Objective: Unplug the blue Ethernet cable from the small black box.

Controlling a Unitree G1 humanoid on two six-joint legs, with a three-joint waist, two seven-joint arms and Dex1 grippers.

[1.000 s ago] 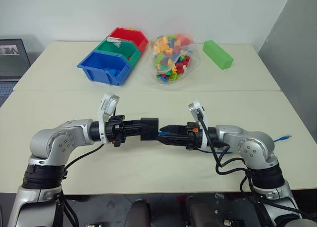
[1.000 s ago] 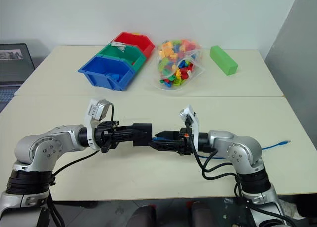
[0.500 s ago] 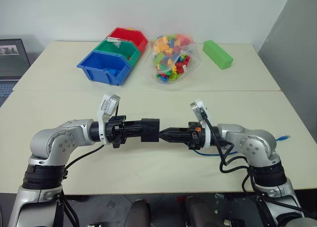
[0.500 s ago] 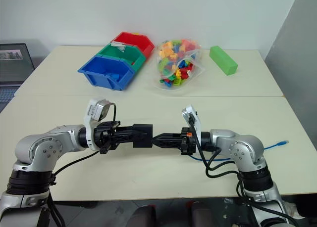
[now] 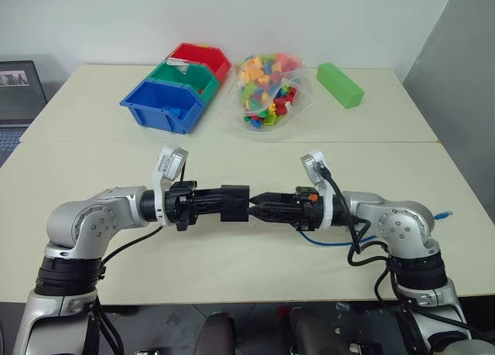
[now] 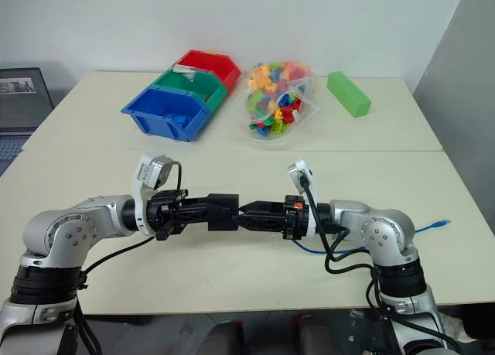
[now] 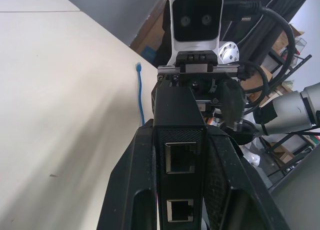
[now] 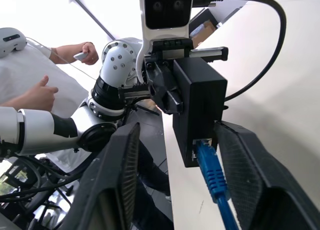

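White table (image 5: 232,262), bins at far edge. Left gripper (image 5: 220,203) clamped the box (image 5: 234,202) above the near half, port facing right, braced for the pull. Right gripper (image 5: 259,209) stood open astride the plug; cable (image 8: 212,171) remained seated, trailing toward the right edge.
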